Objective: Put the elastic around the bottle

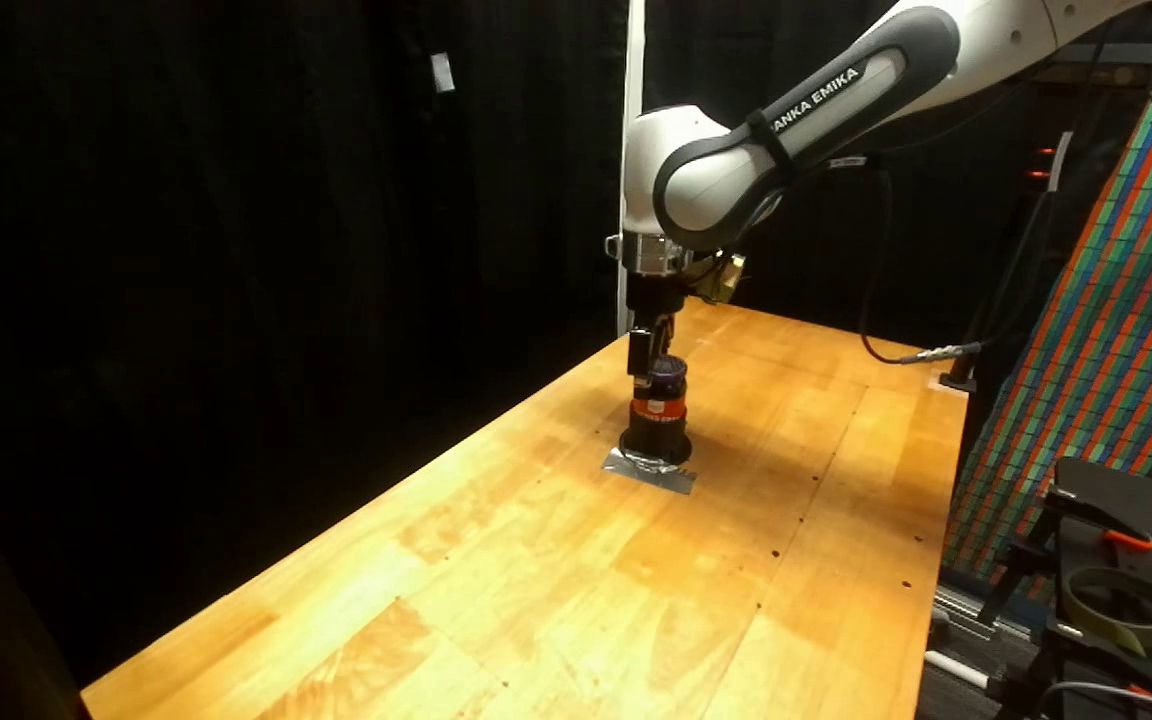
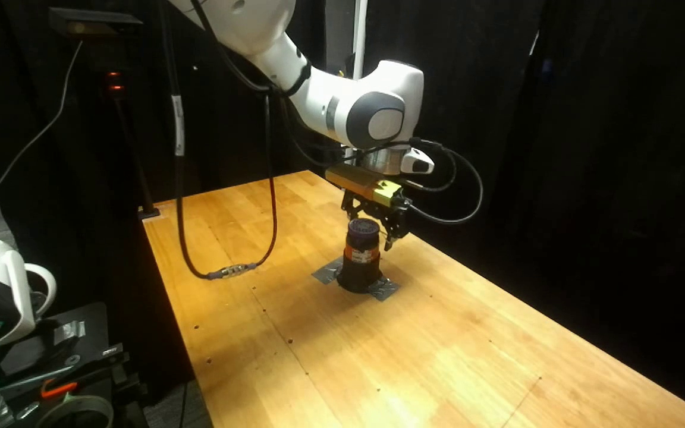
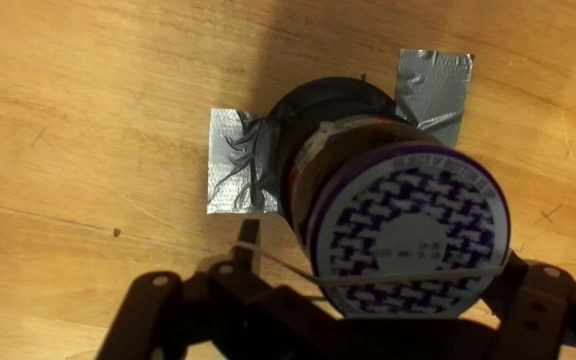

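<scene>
The bottle (image 1: 658,410) stands upright on the wooden table, with an orange label and a dark top; it also shows in an exterior view (image 2: 361,254). In the wrist view its patterned purple-and-white lid (image 3: 413,220) fills the middle. My gripper (image 3: 378,250) is open, its fingers spread on either side of the lid. The pale elastic (image 3: 408,276) is stretched between the fingers. One strand crosses over the lid's top; another shows at the left and disappears at the lid's edge. Its course beyond there is hidden. In both exterior views the elastic is too thin to make out clearly.
The bottle sits in a black base (image 2: 359,279) fixed by silver tape (image 3: 238,165) to the wooden table (image 1: 576,600). A cable (image 2: 232,270) hangs from the arm. A black side cart with a tape roll (image 1: 1121,608) stands beside the table.
</scene>
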Controlling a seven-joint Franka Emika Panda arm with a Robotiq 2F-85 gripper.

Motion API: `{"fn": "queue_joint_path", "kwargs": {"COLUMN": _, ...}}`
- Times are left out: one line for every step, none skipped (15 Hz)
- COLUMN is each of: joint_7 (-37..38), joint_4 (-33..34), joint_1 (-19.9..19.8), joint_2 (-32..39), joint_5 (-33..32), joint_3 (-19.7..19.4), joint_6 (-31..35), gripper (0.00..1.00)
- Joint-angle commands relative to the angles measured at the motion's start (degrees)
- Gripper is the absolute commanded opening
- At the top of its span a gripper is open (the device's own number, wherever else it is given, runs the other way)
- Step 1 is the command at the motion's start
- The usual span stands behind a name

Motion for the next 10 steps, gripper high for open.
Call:
{"fn": "queue_joint_path", "kwargs": {"joint_7": 6.9, "joint_4": -7.0, "joint_1": 2.3, "joint_2": -5.1, "joint_5": -4.8, "joint_3": -2.7, "joint_6": -1.2, "gripper": 1.0}}
{"fn": "queue_joint_path", "kwargs": {"joint_7": 8.1, "joint_4": -8.8, "joint_1": 2.5, "joint_2": -6.5, "joint_5": -5.4, "joint_3": -2.8, "joint_6": -1.5, "gripper": 1.0}}
{"fn": "queue_joint_path", "kwargs": {"joint_7": 8.8, "joint_4": -11.6, "joint_1": 2.4, "joint_2": -8.5, "joint_5": -5.7, "joint_3": -2.7, "joint_6": -1.6, "gripper": 1.0}}
{"fn": "queue_joint_path", "kwargs": {"joint_7": 8.7, "joint_4": -14.4, "joint_1": 2.1, "joint_2": -10.4, "joint_5": -5.7, "joint_3": -2.4, "joint_6": -1.4, "gripper": 1.0}}
{"fn": "queue_joint_path", "kwargs": {"joint_7": 8.0, "joint_4": -17.2, "joint_1": 1.6, "joint_2": -12.2, "joint_5": -5.5, "joint_3": -2.0, "joint_6": -1.5, "gripper": 1.0}}
{"fn": "queue_joint_path", "kwargs": {"joint_7": 6.6, "joint_4": -20.5, "joint_1": 0.8, "joint_2": -14.3, "joint_5": -5.1, "joint_3": -1.4, "joint_6": -1.2, "gripper": 1.0}}
{"fn": "queue_joint_path", "kwargs": {"joint_7": 5.7, "joint_4": -23.3, "joint_1": 0.3, "joint_2": -15.9, "joint_5": -4.7, "joint_3": -1.1, "joint_6": -0.7, "gripper": 1.0}}
{"fn": "queue_joint_path", "kwargs": {"joint_7": 5.0, "joint_4": -26.2, "joint_1": -0.3, "joint_2": -17.7, "joint_5": -4.3, "joint_3": -1.0, "joint_6": 0.5, "gripper": 1.0}}
{"fn": "queue_joint_path", "kwargs": {"joint_7": 4.6, "joint_4": -29.0, "joint_1": -0.8, "joint_2": -19.4, "joint_5": -4.3, "joint_3": -0.9, "joint_6": 2.3, "gripper": 1.0}}
{"fn": "queue_joint_path", "kwargs": {"joint_7": 4.7, "joint_4": -31.8, "joint_1": -0.9, "joint_2": -21.0, "joint_5": -4.8, "joint_3": -1.2, "joint_6": 5.6, "gripper": 0.75}}
